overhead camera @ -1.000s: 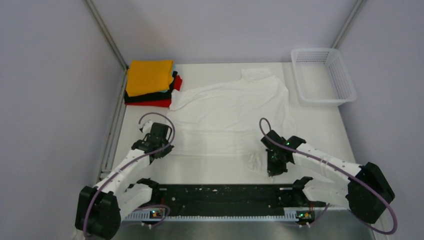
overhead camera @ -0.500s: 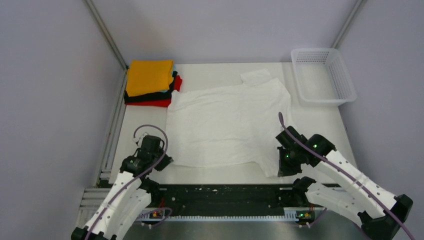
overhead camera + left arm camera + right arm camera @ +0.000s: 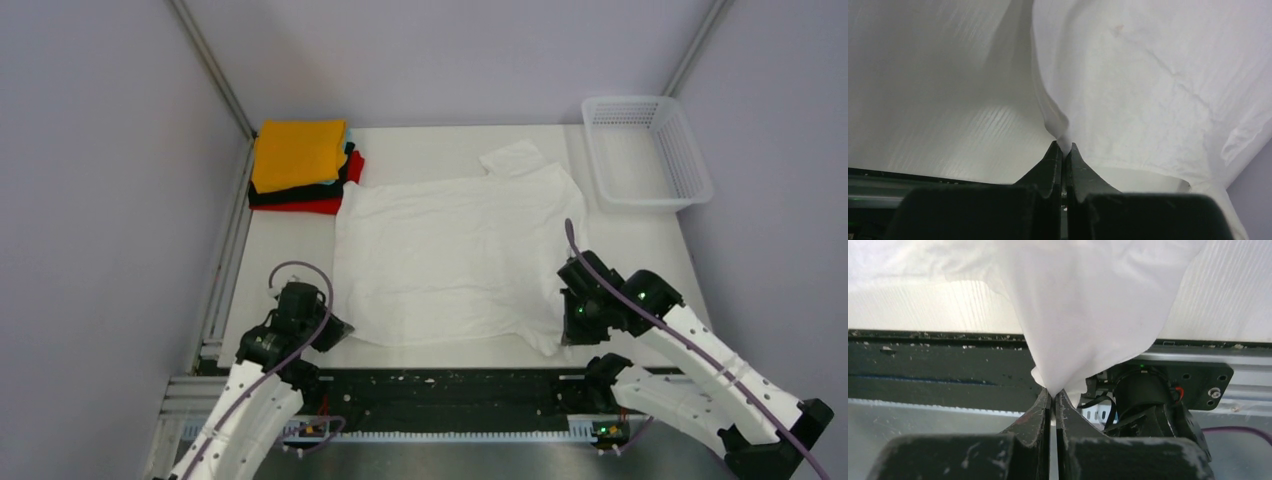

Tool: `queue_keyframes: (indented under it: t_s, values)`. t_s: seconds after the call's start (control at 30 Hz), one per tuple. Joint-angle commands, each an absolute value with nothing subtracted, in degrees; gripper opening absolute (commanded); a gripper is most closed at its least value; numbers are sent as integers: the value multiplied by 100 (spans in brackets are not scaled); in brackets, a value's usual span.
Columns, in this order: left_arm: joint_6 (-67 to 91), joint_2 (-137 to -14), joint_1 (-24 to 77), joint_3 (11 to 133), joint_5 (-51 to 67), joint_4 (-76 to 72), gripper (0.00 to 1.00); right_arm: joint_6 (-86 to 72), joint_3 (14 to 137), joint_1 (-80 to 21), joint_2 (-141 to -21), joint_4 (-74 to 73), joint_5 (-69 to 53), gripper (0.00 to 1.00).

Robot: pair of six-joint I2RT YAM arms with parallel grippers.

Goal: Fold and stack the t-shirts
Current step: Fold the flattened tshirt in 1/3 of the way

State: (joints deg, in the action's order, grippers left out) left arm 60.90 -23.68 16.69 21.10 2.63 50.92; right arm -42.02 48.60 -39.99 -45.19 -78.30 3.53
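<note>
A plain white wrinkled t-shirt lies spread over the middle of the table. My left gripper is shut on its near left corner; the left wrist view shows the cloth pinched between the tips of that gripper. My right gripper is shut on the near right corner; in the right wrist view the cloth hangs from its tips. A stack of folded t-shirts, orange on top with teal, black and red under it, sits at the far left corner.
A white plastic lattice basket stands at the far right corner. A metal rail runs along the table's left side. The black base bar lies along the near edge, also in the right wrist view.
The left gripper has pulled the white shirt's near left corner toward the near edge, and the right gripper has lifted the near right corner. The shirt has gone from bunched to spread flatter, and its near hem lies closer to the arm bases.
</note>
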Motion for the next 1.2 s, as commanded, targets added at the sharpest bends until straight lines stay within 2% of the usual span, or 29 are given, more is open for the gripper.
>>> queue_keyframes:
  t_s: [0.0,0.1,0.27,0.4,0.67,1.17]
  values:
    - [5964,-3143,1682,2365,199,4195,0,-4109,5233,-4061,-4734,-7016,1072,0]
    - [6013,-3629,1679,2503,-231,3819,0,-3958,5374,-4061,-5036,-6567,1321,0]
    - [6028,-4338,1670,2906,-640,3604,0,-4055,5531,-4063,-5426,-5777,2388,0]
    - [6006,-4755,1613,3285,-1194,3612,0,-3857,5431,-3908,-5628,-4783,2578,0]
    - [5876,-5894,1467,3799,-1224,3058,0,-3377,5416,-2997,-6092,-3339,1932,0]
    - [5805,-6655,1019,4090,-1553,2524,0,-2868,6110,-2243,-7504,-2781,1280,0]
